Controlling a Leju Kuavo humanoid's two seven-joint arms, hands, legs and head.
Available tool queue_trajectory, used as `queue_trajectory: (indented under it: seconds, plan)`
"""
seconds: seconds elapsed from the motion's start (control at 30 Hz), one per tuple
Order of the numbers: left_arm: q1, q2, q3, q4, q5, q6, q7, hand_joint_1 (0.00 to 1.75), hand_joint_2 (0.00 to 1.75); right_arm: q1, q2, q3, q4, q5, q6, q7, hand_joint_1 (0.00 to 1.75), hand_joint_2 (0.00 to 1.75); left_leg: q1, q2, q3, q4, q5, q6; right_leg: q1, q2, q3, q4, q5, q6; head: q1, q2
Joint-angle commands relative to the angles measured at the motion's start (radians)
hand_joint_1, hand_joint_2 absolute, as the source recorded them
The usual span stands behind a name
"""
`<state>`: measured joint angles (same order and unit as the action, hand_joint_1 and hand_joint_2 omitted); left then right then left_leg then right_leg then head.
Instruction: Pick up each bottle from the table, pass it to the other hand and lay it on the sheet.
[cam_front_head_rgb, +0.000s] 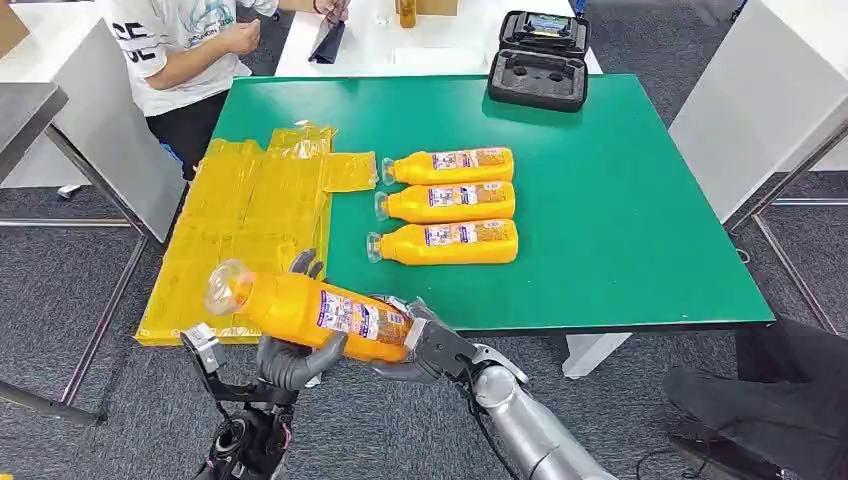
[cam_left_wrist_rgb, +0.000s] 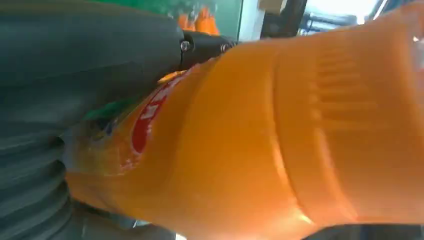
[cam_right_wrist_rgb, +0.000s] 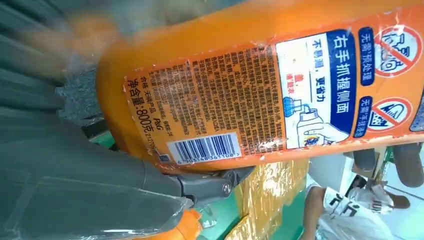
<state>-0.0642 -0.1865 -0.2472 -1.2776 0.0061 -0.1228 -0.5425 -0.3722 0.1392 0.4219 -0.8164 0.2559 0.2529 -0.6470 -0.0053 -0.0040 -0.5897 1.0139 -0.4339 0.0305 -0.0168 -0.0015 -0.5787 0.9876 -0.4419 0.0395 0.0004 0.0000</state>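
Lying side by side near the centre of the green bench (cam_front_head_rgb: 620, 230) in the head view are three orange bottles (cam_front_head_rgb: 447, 204), caps toward nine o'clock, just right of the yellow sheet (cam_front_head_rgb: 245, 215) that drapes over the bench's near-left edge. A black case (cam_front_head_rgb: 540, 60) sits at the far edge at twelve o'clock, and a person (cam_front_head_rgb: 185, 45) stands at eleven o'clock. Off the near edge at seven o'clock, a fourth orange bottle (cam_front_head_rgb: 305, 308) is held tilted, raised cap toward nine o'clock. The left hand (cam_front_head_rgb: 290, 360) cups it from beneath at mid-body, while the right hand (cam_front_head_rgb: 430, 345) clasps its base end, its silver arm running in from five o'clock.

Seen from the left wrist, the held bottle's smooth orange body spans the frame, the left hand's grey thumb pressed along it.

From the right wrist, the bottle's printed label (cam_right_wrist_rgb: 260, 105) with barcode faces the camera, the right hand's grey thumb wrapped against it.
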Motion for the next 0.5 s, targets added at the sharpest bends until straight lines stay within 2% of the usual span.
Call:
queue_trajectory:
  seconds: [0.03, 0.1, 0.27, 0.5]
  plan:
    - [-0.051, 0.025, -0.033, 0.1, 0.001, -0.028, 0.01, 0.0, 1.75, -0.035, 0.005, -0.01, 0.069, 0.004, -0.001, 0.005, 1.75, 1.75, 0.001, 0.0, 0.002, -0.001, 0.0, -0.002, 0.002, 0.0, 0.003, -0.001, 0.0, -0.002, 0.0, 0.0]
    - [-0.056, 0.029, -0.037, 0.113, 0.02, -0.094, 0.014, 0.0, 1.75, -0.035, 0.003, -0.005, 0.081, 0.008, 0.011, 0.002, 1.75, 1.75, 0.001, 0.0, 0.002, -0.001, 0.0, -0.002, 0.001, 0.0, 0.002, -0.001, 0.0, -0.002, 0.0, 0.0]
    - [-0.066, 0.018, -0.032, 0.131, -0.001, -0.125, -0.003, 0.0, 1.75, -0.023, 0.005, -0.004, 0.109, 0.018, 0.015, 0.0, 1.75, 1.75, 0.001, -0.001, 0.003, -0.001, 0.0, -0.002, 0.001, -0.001, 0.004, -0.002, 0.0, -0.002, 0.0, 0.0]
    - [-0.08, 0.01, -0.015, 0.155, 0.081, -0.239, -0.01, 0.0, 1.75, -0.019, 0.006, -0.005, 0.127, 0.032, 0.026, -0.006, 1.73, 1.75, 0.001, 0.0, 0.003, -0.001, 0.0, -0.002, 0.001, -0.001, 0.003, -0.001, 0.0, -0.002, 0.0, 0.0]
